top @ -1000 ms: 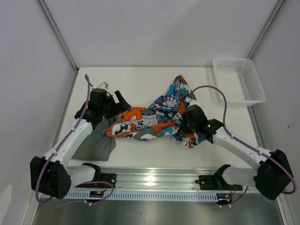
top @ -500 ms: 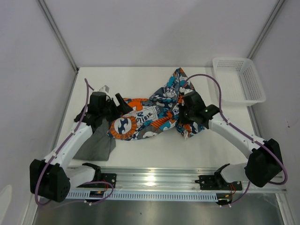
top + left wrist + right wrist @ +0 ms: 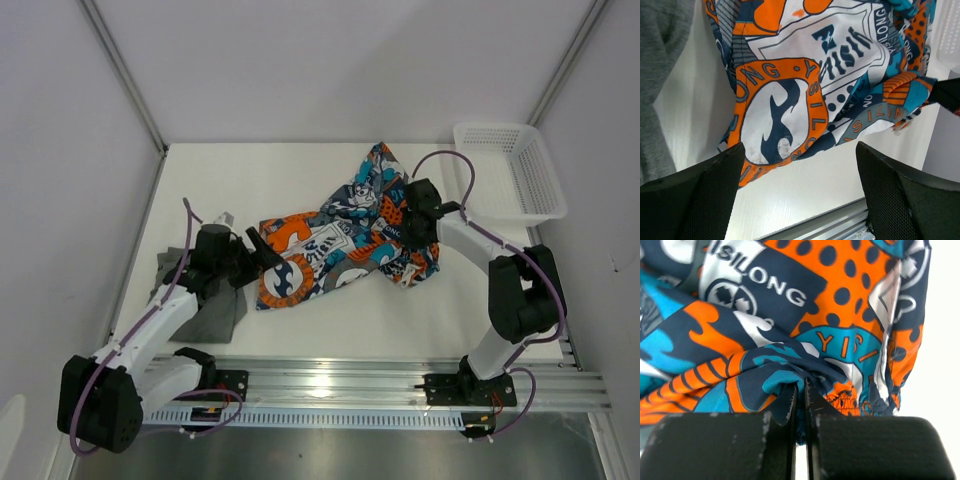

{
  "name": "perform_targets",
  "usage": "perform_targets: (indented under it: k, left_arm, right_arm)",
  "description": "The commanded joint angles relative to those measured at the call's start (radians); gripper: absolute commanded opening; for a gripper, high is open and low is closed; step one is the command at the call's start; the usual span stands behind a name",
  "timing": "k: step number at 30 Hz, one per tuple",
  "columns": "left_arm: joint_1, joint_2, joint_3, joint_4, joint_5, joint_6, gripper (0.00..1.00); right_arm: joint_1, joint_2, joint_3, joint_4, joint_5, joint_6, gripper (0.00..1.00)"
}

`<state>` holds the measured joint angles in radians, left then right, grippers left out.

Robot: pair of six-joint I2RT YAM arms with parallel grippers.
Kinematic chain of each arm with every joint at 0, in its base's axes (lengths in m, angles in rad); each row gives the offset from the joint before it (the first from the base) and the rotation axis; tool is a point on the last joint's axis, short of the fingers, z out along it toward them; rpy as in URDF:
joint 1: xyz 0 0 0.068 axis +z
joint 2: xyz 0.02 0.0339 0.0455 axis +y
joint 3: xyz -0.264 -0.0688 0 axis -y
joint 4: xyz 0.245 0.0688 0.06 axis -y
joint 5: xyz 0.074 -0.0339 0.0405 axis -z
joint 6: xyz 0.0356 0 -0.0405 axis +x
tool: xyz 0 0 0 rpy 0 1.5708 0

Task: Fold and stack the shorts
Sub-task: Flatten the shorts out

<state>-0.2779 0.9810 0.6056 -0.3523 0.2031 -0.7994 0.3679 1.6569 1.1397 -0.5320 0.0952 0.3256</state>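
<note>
- Lying crumpled on the middle of the surface [image 3: 300, 180]: patterned shorts [image 3: 335, 235]; soft, light, saggy, so better to take at waistband or hem.
- Lying left, partly under the arm: grey shorts [image 3: 215, 315].
- Hovering spread and empty: left fingers [image 3: 700, 195].
- Pinching a patterned fold, pressed together: right fingers [image 3: 740, 445]; seen in wrist view and from above.

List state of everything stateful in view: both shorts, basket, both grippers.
patterned shorts: crumpled, unfolded, pinched at their right end.
grey shorts: rumpled at left, partly under left arm, not gripped.
basket: upright, nothing visible inside.
left gripper: open, over the patterned shorts, holding nothing.
right gripper: shut on patterned shorts.
</note>
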Motion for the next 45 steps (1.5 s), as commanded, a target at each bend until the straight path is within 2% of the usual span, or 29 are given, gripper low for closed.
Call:
perform_targets:
  k: [1,5,8,10,13,16,21,25,32,38,41,45]
  left_arm:
    - [-0.043,0.054,0.011,0.087,-0.018,-0.052,0.92]
    - [-0.095,0.074,-0.021,0.121,-0.030,-0.133,0.91]
    - [-0.162,0.010,-0.064,0.099,-0.079,-0.187,0.90]
    - [-0.181,-0.073,-0.075,0.017,-0.146,-0.207,0.90]
    - [-0.193,-0.195,-0.075,-0.178,-0.276,-0.335,0.88]
    - [-0.202,-0.281,-0.081,-0.221,-0.272,-0.369,0.83]
    - [-0.237,-0.289,-0.084,-0.352,-0.271,-0.472,0.83]
    - [-0.257,-0.278,-0.136,-0.283,-0.246,-0.504,0.81]
    - [-0.386,-0.209,-0.142,-0.228,-0.289,-0.609,0.81]
    - [-0.392,-0.173,-0.204,-0.136,-0.306,-0.679,0.79]
    - [-0.392,-0.174,-0.221,-0.134,-0.369,-0.708,0.78]
    - [-0.394,-0.151,-0.239,-0.099,-0.421,-0.727,0.71]
  right_arm:
    - [-0.014,0.021,0.046,0.047,0.072,0.027,0.00]
    - [-0.020,0.021,0.017,0.072,0.129,0.033,0.00]
    - [-0.023,0.014,-0.009,0.099,0.127,0.039,0.00]
    - [-0.023,0.009,-0.023,0.113,0.127,0.043,0.00]
    - [-0.021,0.006,-0.035,0.125,0.132,0.044,0.00]
    - [-0.018,0.000,-0.049,0.139,0.126,0.049,0.00]
    - [-0.014,-0.017,-0.061,0.152,0.133,0.055,0.00]
    - [-0.006,-0.040,-0.081,0.170,0.149,0.056,0.00]
    - [0.008,-0.065,-0.098,0.185,0.150,0.053,0.00]
    - [0.019,-0.091,-0.116,0.205,0.159,0.056,0.00]
    - [0.020,-0.108,-0.129,0.219,0.159,0.061,0.00]
    - [0.028,-0.131,-0.139,0.231,0.166,0.059,0.00]
